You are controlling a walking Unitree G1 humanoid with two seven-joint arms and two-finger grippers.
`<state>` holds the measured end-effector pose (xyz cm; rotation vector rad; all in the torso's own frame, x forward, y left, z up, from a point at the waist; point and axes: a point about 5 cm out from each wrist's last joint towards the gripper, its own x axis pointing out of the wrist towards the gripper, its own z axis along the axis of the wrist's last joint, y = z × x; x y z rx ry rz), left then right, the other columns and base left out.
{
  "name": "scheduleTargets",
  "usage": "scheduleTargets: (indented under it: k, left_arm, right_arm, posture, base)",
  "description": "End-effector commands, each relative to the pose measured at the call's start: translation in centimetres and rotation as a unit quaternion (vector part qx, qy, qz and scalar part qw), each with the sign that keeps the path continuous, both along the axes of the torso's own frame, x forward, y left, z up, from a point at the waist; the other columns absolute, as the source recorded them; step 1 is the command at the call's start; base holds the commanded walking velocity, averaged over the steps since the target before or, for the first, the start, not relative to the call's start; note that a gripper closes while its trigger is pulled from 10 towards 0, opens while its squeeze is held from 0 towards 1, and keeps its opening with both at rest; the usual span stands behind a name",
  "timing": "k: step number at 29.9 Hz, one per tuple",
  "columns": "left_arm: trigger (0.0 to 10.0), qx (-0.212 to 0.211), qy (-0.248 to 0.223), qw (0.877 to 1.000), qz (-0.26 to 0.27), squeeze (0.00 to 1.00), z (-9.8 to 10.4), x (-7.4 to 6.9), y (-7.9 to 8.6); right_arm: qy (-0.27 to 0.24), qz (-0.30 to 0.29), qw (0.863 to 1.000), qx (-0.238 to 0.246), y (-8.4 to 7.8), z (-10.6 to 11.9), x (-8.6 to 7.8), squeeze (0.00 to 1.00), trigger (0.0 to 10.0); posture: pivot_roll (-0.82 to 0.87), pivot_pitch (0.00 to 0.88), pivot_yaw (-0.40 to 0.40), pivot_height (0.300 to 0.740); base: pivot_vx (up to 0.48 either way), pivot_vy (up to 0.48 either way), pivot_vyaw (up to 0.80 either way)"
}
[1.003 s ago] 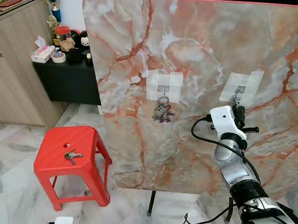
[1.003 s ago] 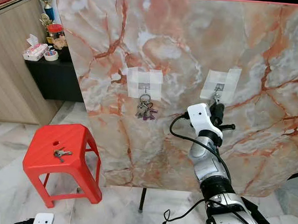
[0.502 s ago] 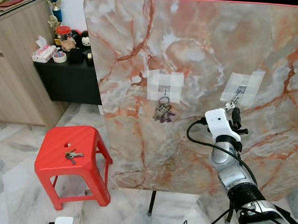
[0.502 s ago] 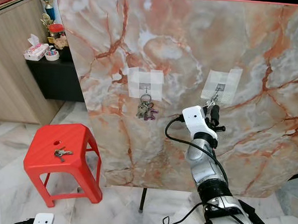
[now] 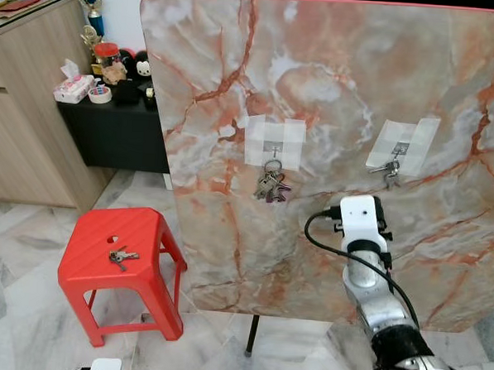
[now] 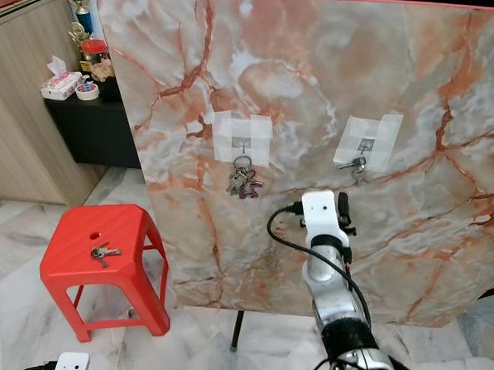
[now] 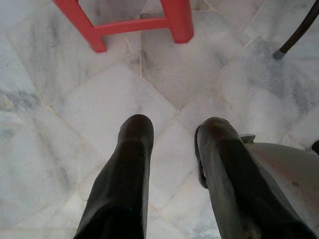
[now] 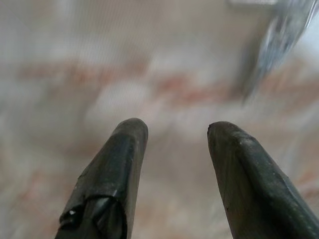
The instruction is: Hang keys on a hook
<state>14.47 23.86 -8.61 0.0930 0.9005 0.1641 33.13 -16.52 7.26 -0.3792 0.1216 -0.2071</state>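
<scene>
Dropped away from the right hook [image 5: 400,147] since a second ago: right hand [image 5: 380,215], now below the hook and apart from it, fingers spread with nothing between them in the wrist view [image 8: 172,130]. Left behind on that hook, keys [image 5: 388,168], hanging against the upright marble tabletop [image 5: 336,57] just under the right tape patch [image 5: 404,143], well in from the right edge. Blurred in the right wrist view, same keys [image 8: 279,40] against the marble.

Hung on the left hook [image 5: 273,147], under its own tape patch [image 5: 274,141], a second, larger bunch [image 5: 269,186]. Lying on the red stool [image 5: 118,265] at lower left, well apart from the tabletop, a third set [image 5: 120,256].

Pointed at the pale marble floor [image 7: 60,124], left hand [image 7: 172,127], fingers parted and holding nothing, with a stool leg [image 7: 179,20] beyond.

Beside the tabletop's left edge, a wooden cabinet [image 5: 23,115] and a low black shelf [image 5: 113,132] with a tissue box [image 5: 71,89], tape roll [image 5: 98,94] and small toys [image 5: 129,67].
</scene>
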Motion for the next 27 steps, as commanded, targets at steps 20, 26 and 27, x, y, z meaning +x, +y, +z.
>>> scheduleTargets:
  k: [20,26,27]
  left_arm:
    - [10.0,-0.001,0.015,1.0,-0.004,0.0,-0.2,-0.3,0.0]
    - [10.0,0.002,0.015,1.0,-0.002,0.0,-0.1,-0.3,0.4]
    - [10.0,0.002,0.015,1.0,-0.002,0.0,-0.1,-0.3,0.4]
  right_arm:
    - [0.414,-0.047,0.887,0.197,-0.3,-16.1,-15.2,0.0,10.0]
    - [0.439,-0.066,0.869,0.216,-0.8,-17.1,-17.6,0.0,10.0]
    - [0.439,-0.066,0.869,0.216,-0.8,-17.1,-17.6,0.0,10.0]
  posture:
    - [0.06,0.0,0.002,0.74]
    - [0.04,0.0,0.013,0.74]
    - [0.04,0.0,0.013,0.74]
  base:
    - [0.0,0.0,0.0]
    - [0.0,0.0,0.0]
    - [0.0,0.0,0.0]
